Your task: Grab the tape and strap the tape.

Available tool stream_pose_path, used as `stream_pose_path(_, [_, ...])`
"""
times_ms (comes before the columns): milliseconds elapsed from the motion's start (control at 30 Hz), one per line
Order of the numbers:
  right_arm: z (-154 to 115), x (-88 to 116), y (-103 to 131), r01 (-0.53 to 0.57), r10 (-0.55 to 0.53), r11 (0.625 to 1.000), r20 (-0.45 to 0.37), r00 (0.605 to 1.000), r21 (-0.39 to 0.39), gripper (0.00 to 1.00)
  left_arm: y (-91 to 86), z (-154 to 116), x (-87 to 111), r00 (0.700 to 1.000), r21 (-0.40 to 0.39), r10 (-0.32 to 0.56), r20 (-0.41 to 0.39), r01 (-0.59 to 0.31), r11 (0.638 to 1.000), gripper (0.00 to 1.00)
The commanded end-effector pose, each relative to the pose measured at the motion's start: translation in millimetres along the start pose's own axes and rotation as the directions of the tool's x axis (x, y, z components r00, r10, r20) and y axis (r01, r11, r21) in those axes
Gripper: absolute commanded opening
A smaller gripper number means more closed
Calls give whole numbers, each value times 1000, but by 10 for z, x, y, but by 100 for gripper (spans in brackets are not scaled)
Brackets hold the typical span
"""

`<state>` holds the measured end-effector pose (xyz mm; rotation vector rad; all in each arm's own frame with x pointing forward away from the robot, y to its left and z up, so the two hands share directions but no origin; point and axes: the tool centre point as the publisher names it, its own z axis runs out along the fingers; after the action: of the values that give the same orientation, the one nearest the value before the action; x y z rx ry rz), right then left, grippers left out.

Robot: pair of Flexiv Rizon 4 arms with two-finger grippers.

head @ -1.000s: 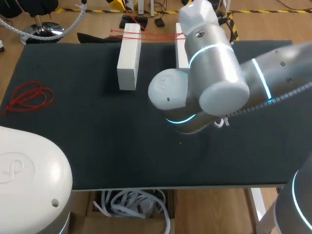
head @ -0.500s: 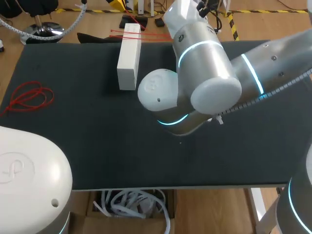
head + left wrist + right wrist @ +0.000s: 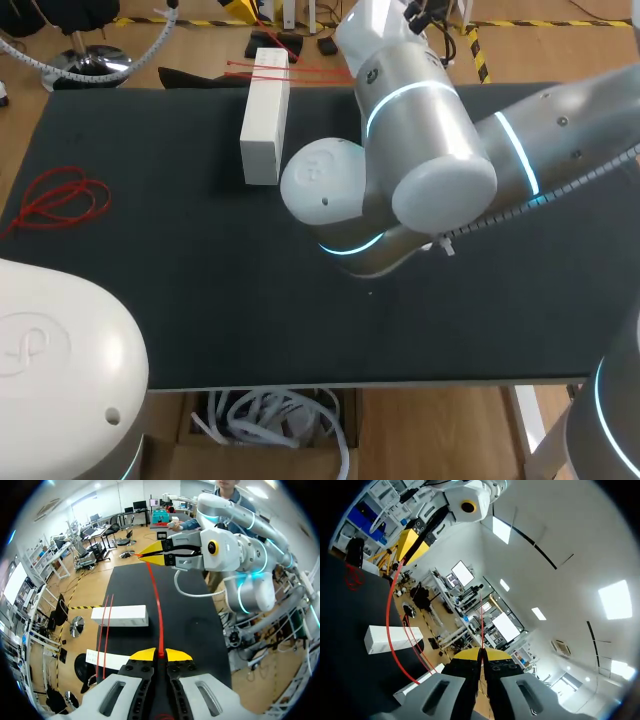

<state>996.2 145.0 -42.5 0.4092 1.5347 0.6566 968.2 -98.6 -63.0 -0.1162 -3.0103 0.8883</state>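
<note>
**Left claw (image 3: 161, 654) and right claw (image 3: 481, 653) pinch one tape (image 3: 157, 605)**

The left claw is closed tight on one end of the red tape; the right claw nips the other end, fingers together; the tape runs between them above the table (image 3: 150, 260); below stand two white blocks (image 3: 120, 616), red strands (image 3: 102, 630) across them; a red coil (image 3: 60, 195) lies well apart.

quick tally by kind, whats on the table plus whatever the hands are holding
white blocks: 2
red tape coil: 1
red tape strands lying across the blocks: 2
held red tape, stretched between left hand and right hand: 1
total: 6
</note>
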Motion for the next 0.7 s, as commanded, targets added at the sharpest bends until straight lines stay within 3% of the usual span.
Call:
stream_pose_path(33, [-6, -17, 12, 2, -2, 1000, -4, 1000, 3, 0, -2, -9, 2, 1000, -3, -1, -1, 1, 1000, 0])
stream_pose_path(233, [-56, 136, 206, 49, -44, 997, -78, 996, 63, 0, -2, -9, 2, 1000, -3, -1, -1, 1, 1000, 0])
stream_pose_path(433, [-56, 171, 376, 216, -210, 976, -107, 972, 42, 0, -2, -9, 2, 1000, -3, -1, -1, 1, 1000, 0])
stream_pose_path(533, [-48, 157, 428, 306, -301, 951, -103, 948, 36, 0, -2, -9, 2, 1000, -3, -1, -1, 1, 1000, 0])
stream_pose_path(700, [-60, 204, 485, 487, -483, 873, -107, 869, 16, 0, -2, -9, 2, 1000, -3, -1, -1, 1, 1000, 0])
